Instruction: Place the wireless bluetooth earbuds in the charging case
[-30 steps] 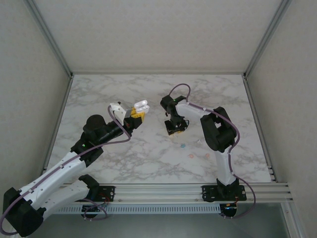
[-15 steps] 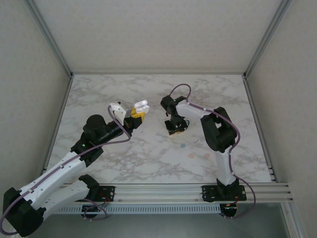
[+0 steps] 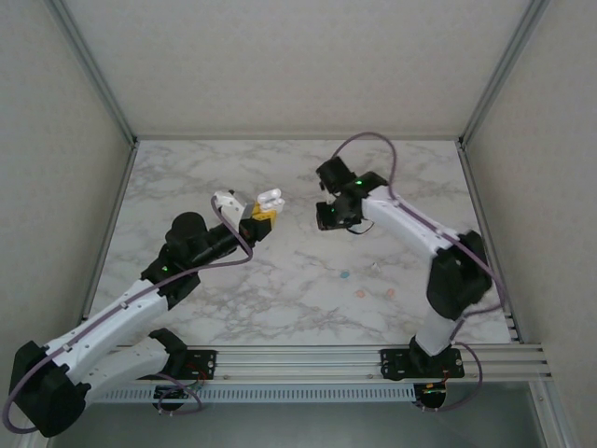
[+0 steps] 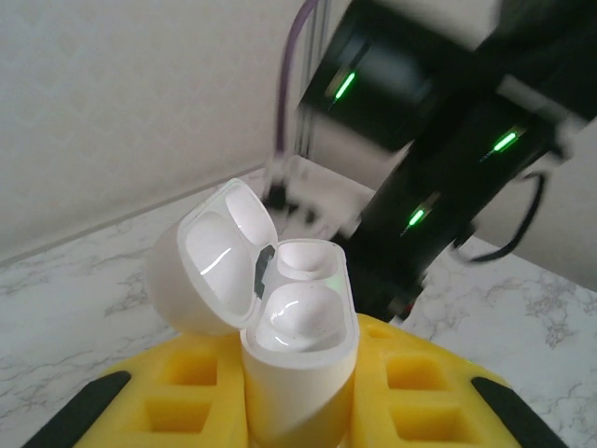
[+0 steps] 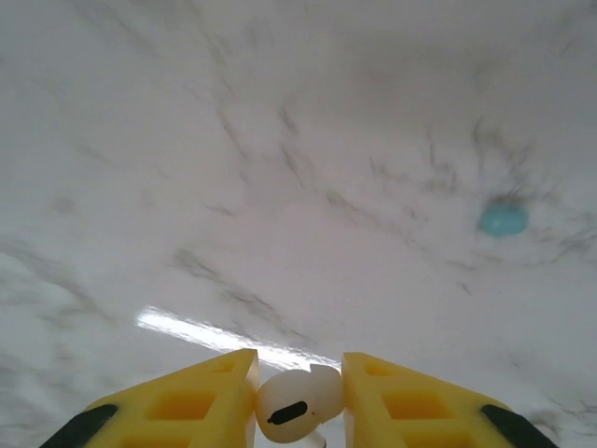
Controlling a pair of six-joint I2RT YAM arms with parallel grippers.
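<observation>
so the white earbud (image 5: 294, 407) is pinched tight between the right gripper (image 5: 298, 373)'s yellow fingers (image 5: 187, 403), held up off the marble table (image 5: 280, 140); a teal earbud (image 5: 504, 219) lies loose on the marble below, off to the side; from the top view that teal one (image 3: 343, 276) sits near two pink earbuds (image 3: 360, 293), well apart from both arms; the charging case (image 4: 298, 327) is white, lid (image 4: 216, 257) flipped open, clamped upright in the left gripper (image 4: 298, 378); both sockets look empty as far as I can tell; overhead, the left gripper (image 3: 259, 215) and right gripper (image 3: 328, 217) face each other, near but not touching
</observation>
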